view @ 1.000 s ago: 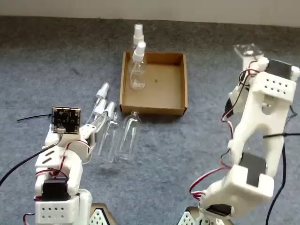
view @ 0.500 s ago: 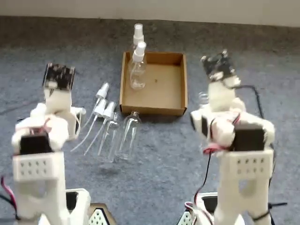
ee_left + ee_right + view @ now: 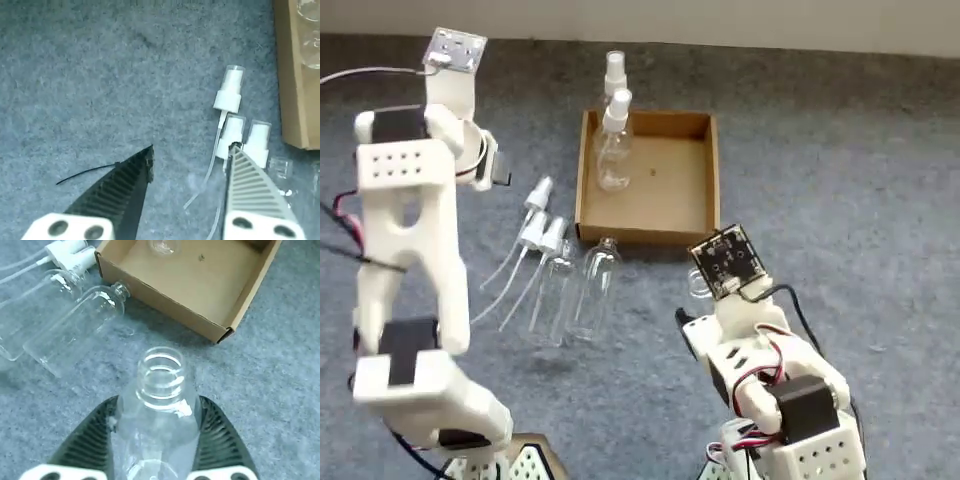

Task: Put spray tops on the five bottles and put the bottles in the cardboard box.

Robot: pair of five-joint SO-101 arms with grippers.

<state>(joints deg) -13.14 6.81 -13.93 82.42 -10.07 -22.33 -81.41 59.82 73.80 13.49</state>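
right jaws clamped on an open-necked bottle near a front corner of the cardboard box, left jaws spread with nothing between them over the grey surface beside three loose spray tops, two more topless bottles lying by the box front, two topped bottles inside it

left arm: swung forward | right end effector: brought bottle down near box

Two capped bottles stand in the cardboard box, at its back left. Three spray tops lie left of it, two open bottles before its left front corner, a third bottle before its right front corner
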